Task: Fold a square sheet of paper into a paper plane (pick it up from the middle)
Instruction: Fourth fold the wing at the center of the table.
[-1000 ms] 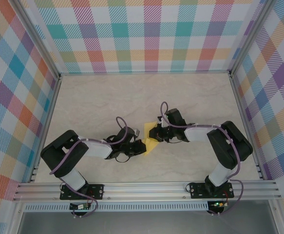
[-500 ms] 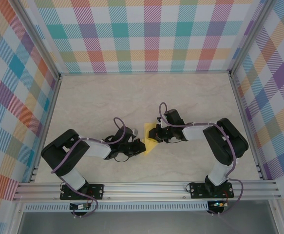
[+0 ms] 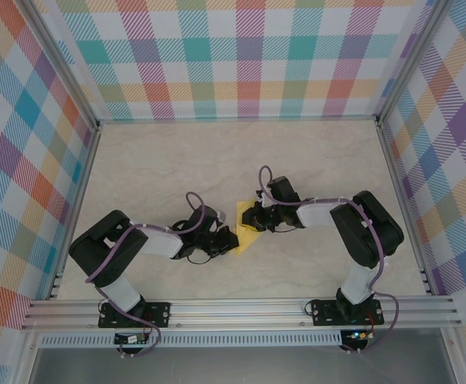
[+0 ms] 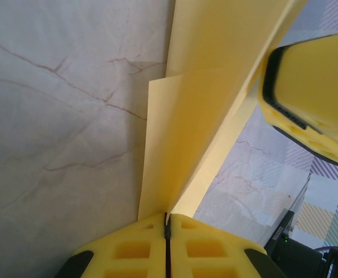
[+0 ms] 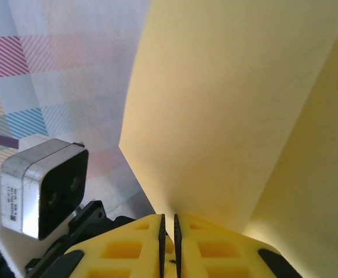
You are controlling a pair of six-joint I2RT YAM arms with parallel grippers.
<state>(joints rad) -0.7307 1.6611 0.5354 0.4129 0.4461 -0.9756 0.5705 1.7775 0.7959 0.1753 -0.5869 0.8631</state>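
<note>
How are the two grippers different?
The left gripper has jaws pressed tight together; the right gripper shows a thin slit between its jaws. From above, the left one reaches the paper from the left, the right one from the right. Both have yellow jaws but only the left one pinches the paper.

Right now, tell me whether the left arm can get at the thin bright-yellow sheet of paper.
Probably yes: the left pincer looks shut on the edge of the thin bright-yellow sheet of paper, with nothing between them.
</note>
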